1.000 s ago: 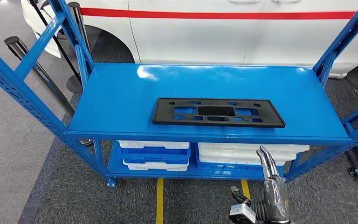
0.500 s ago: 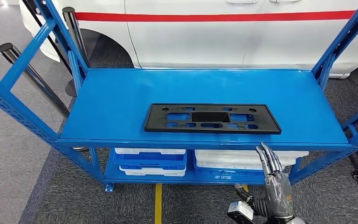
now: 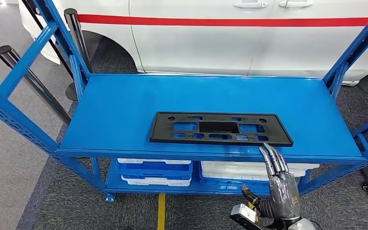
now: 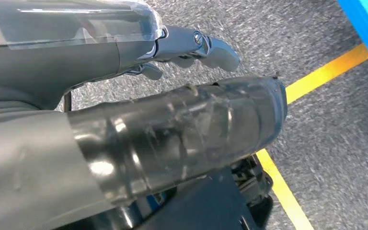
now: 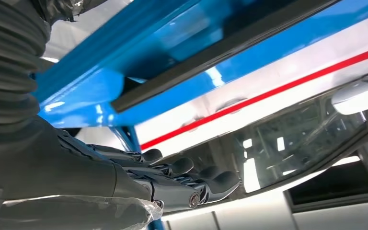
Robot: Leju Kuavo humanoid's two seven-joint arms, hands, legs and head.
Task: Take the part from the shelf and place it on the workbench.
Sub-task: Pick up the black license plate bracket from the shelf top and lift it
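Blue shelf (image 3: 124,110) carries the part (image 3: 220,129), a flat black slotted plate lying long axis side to side near the front edge. Right robot hand (image 3: 279,181) rises empty below, fingers straight; left robot hand (image 4: 182,48) hangs empty, fingers slightly curled, over the floor.

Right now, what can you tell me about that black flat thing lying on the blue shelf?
The black part is a long, flat rectangular plate that looks like matte plastic, with a big central cutout, smaller slots and small holes. It lies flat near the front edge of the shelf top. Nothing else rests on it. The right robot hand is raised just in front, fingers straight, not touching it.
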